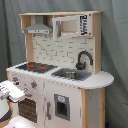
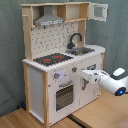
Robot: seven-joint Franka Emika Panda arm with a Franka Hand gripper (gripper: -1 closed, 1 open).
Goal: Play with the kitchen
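The claw [image 2: 84, 75], its jaws' state impossible to tell, sits near the knobs [image 2: 74, 69] on the kitchen [image 2: 47, 95] front, probably lined up to turn one.

The arm [image 1: 11, 92] is cut off by the first exterior view's left edge, so only its white end shows, and the gripper [image 1: 22, 95] is too blurred to tell whether its fingers are open or closed. In the second exterior view the arm [image 2: 112, 81] runs out at the second exterior view's right edge. There the gripper [image 2: 81, 73] hides part of the kitchen [image 2: 60, 60] front, just beside the knobs [image 2: 56, 76], whose markings are too small to read. The first exterior view's bottom edge cuts off the kitchen [image 1: 60, 75] base.
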